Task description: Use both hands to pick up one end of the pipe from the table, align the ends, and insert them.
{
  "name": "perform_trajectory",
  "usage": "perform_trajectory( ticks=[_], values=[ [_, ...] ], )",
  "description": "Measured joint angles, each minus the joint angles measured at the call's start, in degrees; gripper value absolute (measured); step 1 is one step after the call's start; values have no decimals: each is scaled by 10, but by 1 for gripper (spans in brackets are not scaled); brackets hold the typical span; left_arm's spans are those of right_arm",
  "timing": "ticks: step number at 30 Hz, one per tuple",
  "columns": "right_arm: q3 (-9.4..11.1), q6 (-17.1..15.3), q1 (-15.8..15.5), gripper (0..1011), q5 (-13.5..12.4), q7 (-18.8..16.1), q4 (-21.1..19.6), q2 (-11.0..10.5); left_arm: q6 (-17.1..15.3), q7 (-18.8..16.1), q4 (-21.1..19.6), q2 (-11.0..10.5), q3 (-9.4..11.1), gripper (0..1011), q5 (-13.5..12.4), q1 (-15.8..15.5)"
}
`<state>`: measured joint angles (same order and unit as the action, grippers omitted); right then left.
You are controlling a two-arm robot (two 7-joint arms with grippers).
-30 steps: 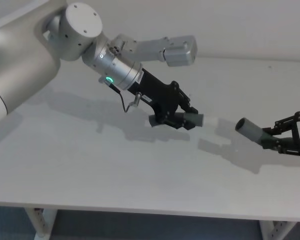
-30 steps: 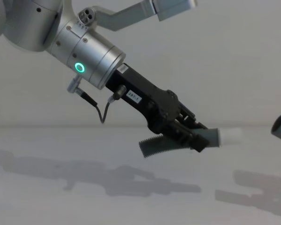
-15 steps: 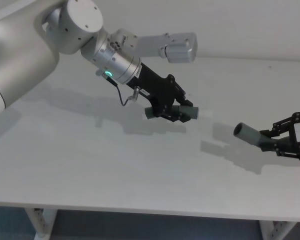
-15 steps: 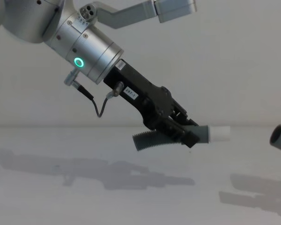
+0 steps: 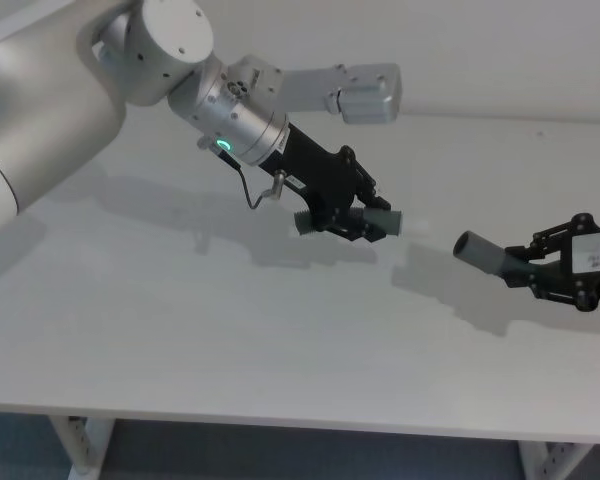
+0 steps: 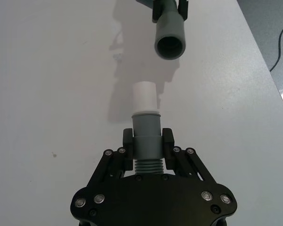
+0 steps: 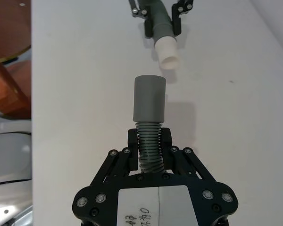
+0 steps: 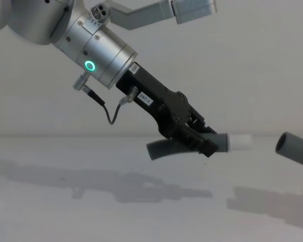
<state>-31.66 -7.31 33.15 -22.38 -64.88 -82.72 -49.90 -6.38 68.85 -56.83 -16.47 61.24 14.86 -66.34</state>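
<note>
Left hand [image 6: 146, 146] clamps the ribbed, white-tipped short piece [image 6: 145, 134]; right hand [image 7: 149, 143] clamps the ribbed longer piece [image 7: 149, 113].

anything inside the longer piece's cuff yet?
No. The longer piece's cuff shows an open, dark bore; the white spigot sits short of it with a gap. Deeper inside is too dark to see.

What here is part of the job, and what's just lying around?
Job: short hose with white spigot, in left hand; longer hose's grey cuff, in right hand; table.

Lying around: brown round stool beside the table.
</note>
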Motion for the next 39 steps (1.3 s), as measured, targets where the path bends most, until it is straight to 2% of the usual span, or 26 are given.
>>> perform_trajectory(
  ticks=[11,39],
  values=[
    [-2,-7,-7,271,19,48,-27,-3,3,0,6,5,2,343,2,-4],
    [-27,0,5,270,51,84,-32,-2,4,3,15,15,6,343,5,-8]
  ],
)
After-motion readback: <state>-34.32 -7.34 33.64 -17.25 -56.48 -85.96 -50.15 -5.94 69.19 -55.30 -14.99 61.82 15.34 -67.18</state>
